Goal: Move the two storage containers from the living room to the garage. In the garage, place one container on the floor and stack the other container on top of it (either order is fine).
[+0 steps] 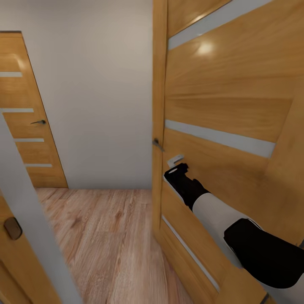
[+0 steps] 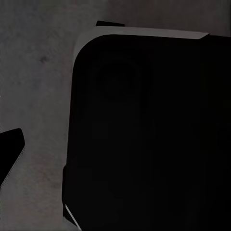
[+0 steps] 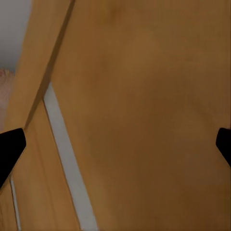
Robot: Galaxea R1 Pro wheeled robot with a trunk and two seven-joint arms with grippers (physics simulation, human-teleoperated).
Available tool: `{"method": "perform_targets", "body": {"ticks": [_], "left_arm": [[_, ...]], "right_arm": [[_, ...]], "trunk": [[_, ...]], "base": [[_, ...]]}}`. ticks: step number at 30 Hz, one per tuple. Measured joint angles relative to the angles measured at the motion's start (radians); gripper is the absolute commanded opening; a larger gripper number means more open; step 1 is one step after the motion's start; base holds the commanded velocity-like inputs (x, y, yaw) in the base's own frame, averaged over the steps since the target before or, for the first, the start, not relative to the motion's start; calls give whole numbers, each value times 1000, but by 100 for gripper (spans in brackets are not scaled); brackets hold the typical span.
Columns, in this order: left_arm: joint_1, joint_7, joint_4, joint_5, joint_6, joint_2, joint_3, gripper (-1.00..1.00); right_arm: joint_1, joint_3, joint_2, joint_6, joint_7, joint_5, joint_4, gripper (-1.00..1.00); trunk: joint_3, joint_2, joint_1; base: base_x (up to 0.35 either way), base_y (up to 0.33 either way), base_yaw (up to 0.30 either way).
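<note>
The storage containers are out of view. My right arm reaches forward to an orange-brown wooden door [image 1: 228,97] at the right. My right gripper [image 1: 177,168] is close to the door's face, just right of the dark lever handle [image 1: 158,145]. In the right wrist view the right gripper [image 3: 115,149] is open, its black fingertips [image 3: 9,149] wide apart, with the door panel [image 3: 144,96] close ahead and nothing between them. In the left wrist view my left gripper [image 2: 115,149] looks open over dim grey ground, with a large dark body in front of it.
Light wood-plank floor [image 1: 105,236] runs ahead to a white wall [image 1: 97,93]. A second wooden door [image 1: 21,126] with a dark handle stands shut at the far left. A door frame's edge [image 1: 25,219] crosses the lower left corner, close to me.
</note>
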Motion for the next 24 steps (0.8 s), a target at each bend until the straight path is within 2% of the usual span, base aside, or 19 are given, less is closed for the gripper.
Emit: {"method": "perform_targets", "body": {"ticks": [9,24], "left_arm": [[0,0,0,0,0,0,0,100],[0,0,0,-1,0,0,0,100]], "right_arm": [[0,5,0,0,-26,11,-1,100],[-1,13,0,5,-83,1,28,100]], "trunk": [[0,0,0],[0,0,1]], "base": [[295,0,0],[11,0,0]]}}
